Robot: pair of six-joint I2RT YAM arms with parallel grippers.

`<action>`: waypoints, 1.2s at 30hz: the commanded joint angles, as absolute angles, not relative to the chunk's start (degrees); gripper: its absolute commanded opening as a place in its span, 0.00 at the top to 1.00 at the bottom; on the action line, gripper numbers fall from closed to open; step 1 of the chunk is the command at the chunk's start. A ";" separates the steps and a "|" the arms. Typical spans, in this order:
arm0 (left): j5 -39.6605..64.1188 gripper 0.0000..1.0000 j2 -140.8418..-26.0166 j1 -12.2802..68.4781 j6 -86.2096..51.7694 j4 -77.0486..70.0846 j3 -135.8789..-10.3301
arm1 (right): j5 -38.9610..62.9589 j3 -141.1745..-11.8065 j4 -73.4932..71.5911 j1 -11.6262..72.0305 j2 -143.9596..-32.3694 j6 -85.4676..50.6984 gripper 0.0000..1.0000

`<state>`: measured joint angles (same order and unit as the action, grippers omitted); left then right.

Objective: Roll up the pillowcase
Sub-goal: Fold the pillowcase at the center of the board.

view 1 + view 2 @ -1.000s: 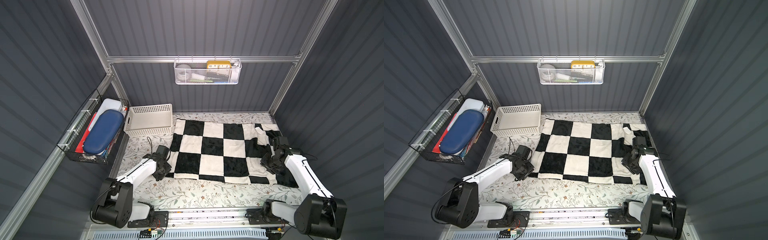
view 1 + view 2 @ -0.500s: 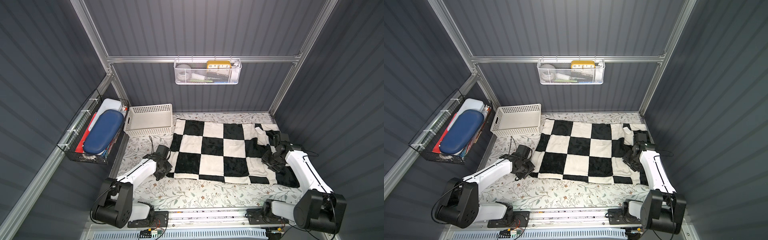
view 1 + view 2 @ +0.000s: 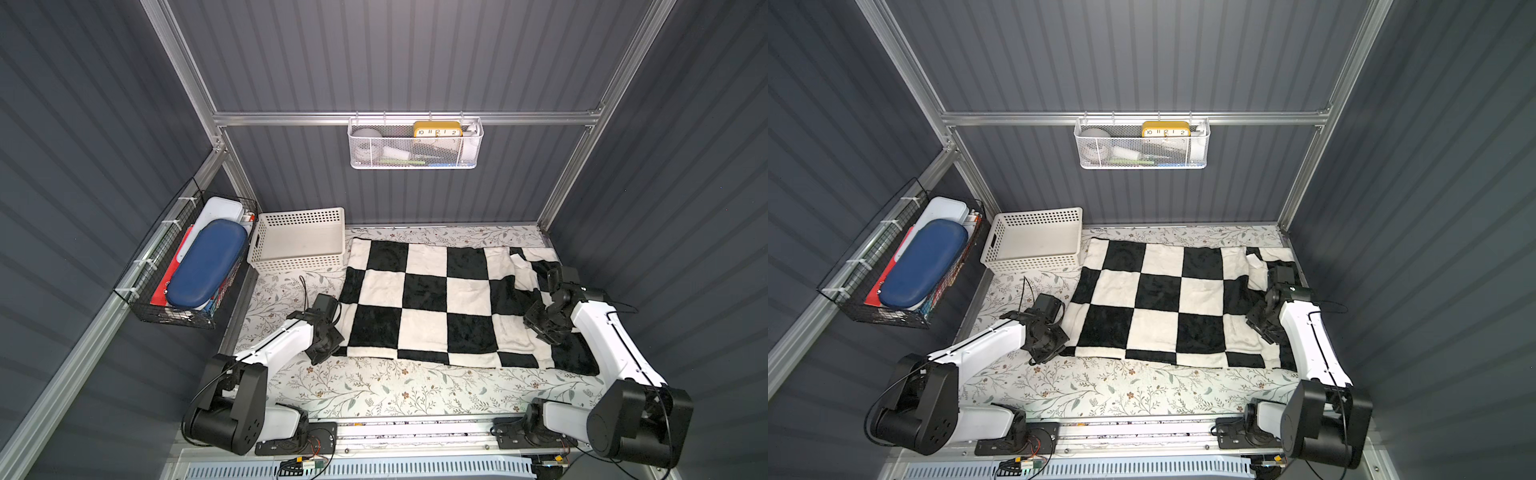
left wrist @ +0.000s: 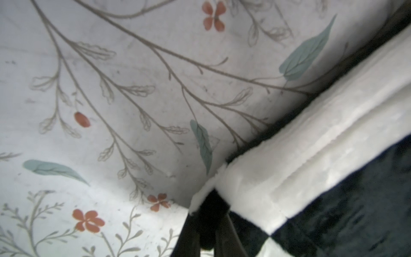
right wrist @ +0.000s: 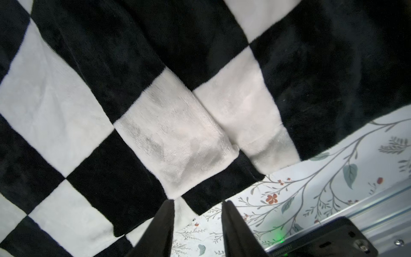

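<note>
The black and white checkered pillowcase point(image 3: 424, 299) point(image 3: 1158, 299) lies spread flat on the floral table cover, with a flap folded over along its right side. At its near left corner, my left gripper point(image 3: 332, 343) point(image 3: 1059, 345) is low on the table. In the left wrist view the left gripper point(image 4: 209, 213) is shut on the pillowcase point(image 4: 311, 155), pinching the black corner tip. My right gripper point(image 3: 540, 328) point(image 3: 1260, 326) hovers over the folded right part. In the right wrist view it point(image 5: 198, 202) stands open above the pillowcase point(image 5: 178, 133), nothing between its fingers.
A white perforated basket point(image 3: 297, 241) stands at the back left, just left of the pillowcase's far left corner. A black wire basket point(image 3: 166, 307) with a blue case hangs on the left wall, a mesh shelf point(image 3: 415, 162) on the back wall. The right wall is close to the right arm.
My left gripper has closed on the pillowcase's near left corner. The right gripper has shifted slightly toward the back and stays open.
</note>
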<state>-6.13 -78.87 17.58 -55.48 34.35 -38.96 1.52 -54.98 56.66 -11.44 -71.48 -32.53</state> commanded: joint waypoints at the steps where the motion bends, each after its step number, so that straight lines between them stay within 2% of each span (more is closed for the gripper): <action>1: -7.21 0.94 -79.50 17.25 -55.64 36.30 -40.20 | -1.22 -54.44 58.65 -12.54 -69.99 -33.85 0.60; 3: -7.12 0.96 -79.67 17.31 -55.22 36.43 -40.93 | -4.39 -55.12 60.88 -14.64 -69.79 -35.11 0.56; 7: -7.08 1.00 -79.63 17.27 -53.92 36.57 -42.66 | -9.86 -56.03 64.69 -22.38 -71.36 -37.75 0.42; 13: -6.23 1.00 -81.34 17.29 -51.64 36.24 -46.91 | -12.73 -53.94 67.77 -33.84 -74.27 -42.86 0.40; 19: -2.74 1.00 -83.54 17.31 -50.04 34.52 -49.02 | -4.51 -53.50 66.28 -45.55 -79.63 -44.40 0.40; 22: -2.27 1.00 -83.41 17.29 -49.92 34.48 -49.25 | -8.61 -54.87 64.77 -46.83 -81.80 -44.17 0.39; 26: -1.04 1.00 -82.81 17.17 -49.70 34.16 -48.42 | -7.10 -53.70 58.48 -50.74 -83.28 -44.01 0.38; 36: 0.04 1.00 -81.98 17.26 -49.40 33.49 -47.81 | -11.85 -52.39 48.33 -51.44 -85.63 -41.46 0.37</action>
